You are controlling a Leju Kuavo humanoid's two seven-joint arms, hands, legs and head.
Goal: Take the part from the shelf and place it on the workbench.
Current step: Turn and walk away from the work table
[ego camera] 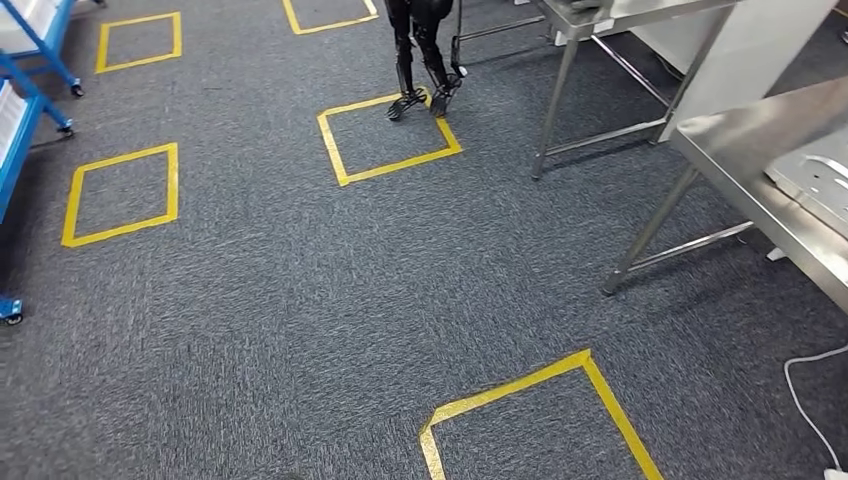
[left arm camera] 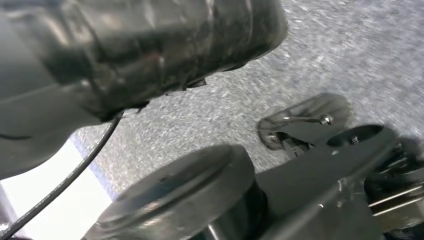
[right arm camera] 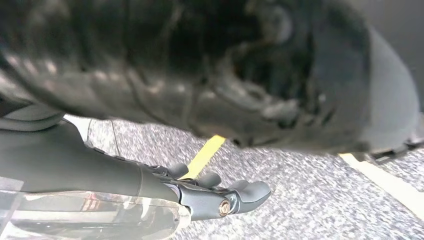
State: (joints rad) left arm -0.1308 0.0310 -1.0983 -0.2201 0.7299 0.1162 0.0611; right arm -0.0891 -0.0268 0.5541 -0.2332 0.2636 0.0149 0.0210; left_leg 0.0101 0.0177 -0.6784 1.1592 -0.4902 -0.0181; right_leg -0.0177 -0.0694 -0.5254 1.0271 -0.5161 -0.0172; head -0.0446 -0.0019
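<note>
The steel workbench (ego camera: pixel 735 150) stands at the right of the head view, with a flat grey metal plate (ego camera: pixel 815 180) lying on it. A blue shelf frame (ego camera: pixel 22 125) on castors runs along the left edge. In the right wrist view my right hand (right arm camera: pixel 215 192) hangs above the carpet, its dark fingers (right arm camera: pixel 250 190) stretched out and slightly apart with nothing between them. In the left wrist view a big blurred dark and grey shape (left arm camera: pixel 125 55) comes in from the left edge. Whether it is my left hand, and whether it holds a part, I cannot tell.
Grey carpet carries several yellow tape squares (ego camera: pixel 385 135), one close in front (ego camera: pixel 540 415). Another robot's dark legs (ego camera: pixel 425 60) stand at the far middle. A second steel table (ego camera: pixel 600 25) is behind the workbench. A white cable (ego camera: pixel 805 400) lies at the lower right.
</note>
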